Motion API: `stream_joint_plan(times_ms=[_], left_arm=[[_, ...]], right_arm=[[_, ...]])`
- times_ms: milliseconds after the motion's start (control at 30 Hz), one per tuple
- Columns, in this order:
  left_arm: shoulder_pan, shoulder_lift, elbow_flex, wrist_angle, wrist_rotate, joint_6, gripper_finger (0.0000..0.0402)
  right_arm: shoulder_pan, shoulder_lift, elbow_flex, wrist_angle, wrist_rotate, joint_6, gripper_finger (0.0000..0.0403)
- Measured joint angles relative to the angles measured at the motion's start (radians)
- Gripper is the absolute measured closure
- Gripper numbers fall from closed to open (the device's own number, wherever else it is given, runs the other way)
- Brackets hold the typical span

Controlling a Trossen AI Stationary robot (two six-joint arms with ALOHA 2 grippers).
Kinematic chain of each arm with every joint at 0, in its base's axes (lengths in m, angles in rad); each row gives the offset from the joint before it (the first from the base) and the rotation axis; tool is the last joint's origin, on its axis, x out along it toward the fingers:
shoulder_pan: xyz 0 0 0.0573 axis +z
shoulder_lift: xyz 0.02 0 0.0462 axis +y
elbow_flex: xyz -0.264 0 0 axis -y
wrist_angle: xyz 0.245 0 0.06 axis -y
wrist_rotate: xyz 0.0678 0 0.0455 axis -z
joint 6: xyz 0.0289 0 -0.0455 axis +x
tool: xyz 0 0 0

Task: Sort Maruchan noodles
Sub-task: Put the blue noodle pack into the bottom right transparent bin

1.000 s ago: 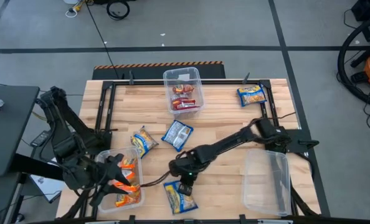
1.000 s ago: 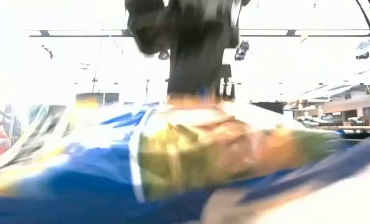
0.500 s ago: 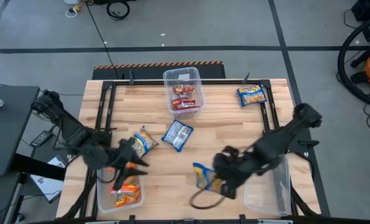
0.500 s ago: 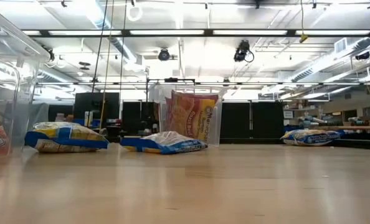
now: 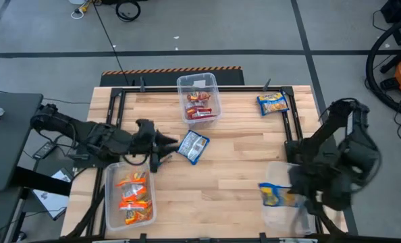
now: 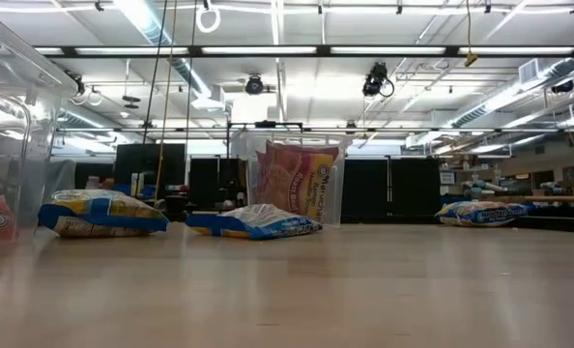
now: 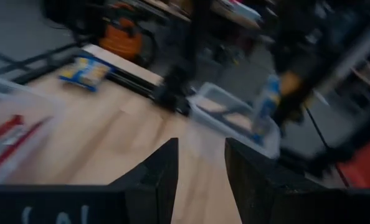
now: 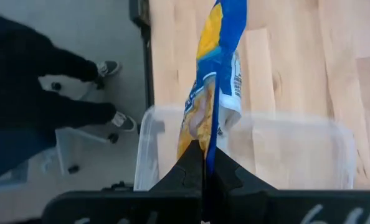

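A blue-and-yellow noodle packet (image 5: 273, 195) hangs in my right gripper (image 8: 205, 157), which is shut on it over the left end of the clear bin (image 5: 296, 214) at the table's near right. My left gripper (image 5: 163, 151) is open in the table's left middle, beside a blue packet (image 5: 192, 146) lying flat. In the low view a second blue packet (image 6: 103, 213) lies to its left; the left arm hides it from above. A third blue packet (image 5: 273, 102) lies at the far right. Red packets stand in the far bin (image 5: 199, 98). Orange packets lie in the near-left bin (image 5: 129, 197). My right gripper pinches the blue-and-yellow packet by one end seam (image 8: 205, 144) between its two fingers. The packet shows edge-on and reaches straight out beyond the fingertips. It is lifted clear of the table, over the clear bin's rim (image 8: 149, 118).
A black frame rail (image 5: 116, 111) runs along the table's left, far and right sides. A person's legs and shoes (image 8: 60, 93) stand on the floor just off the table beside the clear bin. Bare wood (image 5: 234, 162) lies between the two arms.
My right gripper has lifted the blue-and-yellow packet off the near middle of the table and carried it toward the right edge, to over the clear bin. My left gripper has left the orange bin and moved toward the far side and right, to the loose blue packets.
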Motion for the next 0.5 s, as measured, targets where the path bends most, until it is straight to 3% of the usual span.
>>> stream_joint_plan(times_ms=[233, 500], left_arm=[[0.059, 0.000, 0.000, 0.049, -0.043, -0.035, 0.0265], [0.083, 0.001, 0.000, 0.082, -0.071, -0.036, 0.0265]], right_arm=[[0.195, -0.036, -0.119, 0.019, 0.039, 0.156, 0.0400], [0.247, -0.036, -0.418, 0.326, 0.087, 0.227, 0.0400]])
